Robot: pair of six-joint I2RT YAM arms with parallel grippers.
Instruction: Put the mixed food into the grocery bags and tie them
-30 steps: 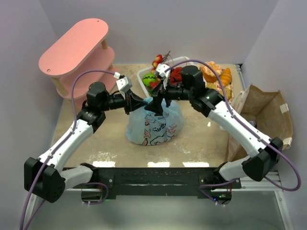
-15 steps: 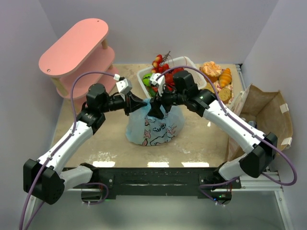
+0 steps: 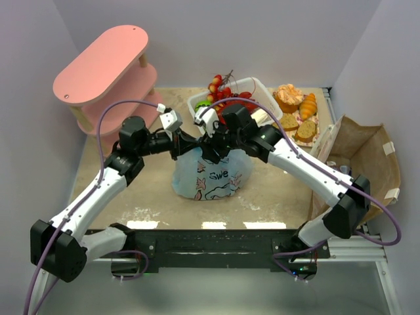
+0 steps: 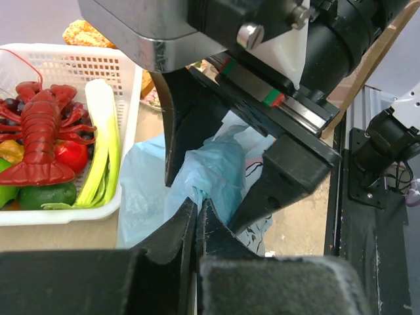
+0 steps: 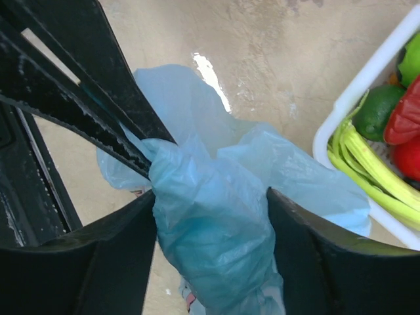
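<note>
Thin crinkly light-blue plastic bag with cartoon print (image 3: 213,176) is seated upright mid-way across the beige counter (image 3: 131,193), just in front of the white perforated plastic basket (image 4: 65,58). The bag mouth is gathered into a bunch at the top, and both hands are positioned there. The bag's contents can't be made out.

State of left hand (image 4: 199,209): jaws fully closed, with a fold of the bag's top plastic pinched between the tips. The bag is approached from its left side in the overhead view.

State of right hand (image 5: 211,197): jaws part-open, set astride the bunched neck. Both inner faces are touched by plastic in the right wrist view, but a firm clamp can't be confirmed. The other arm's fingers are seen crossing at upper left, on the same bunch.

In the basket, not bagged:
- red toy lobster (image 4: 39,125)
- red tomato-like ball (image 4: 73,156), beside the lobster
- green lime (image 4: 42,195)
- long pale-green leek-like stalk (image 4: 102,147), laid along the basket's side wall

Stiff brown paper bag (image 3: 367,154) is stood open at the counter's right edge, well apart from the blue bag. Orange-brown pastry pieces (image 3: 298,111) are laid between the basket and the paper bag. Pink three-tier oval shelf (image 3: 105,62) is placed at far left.
</note>
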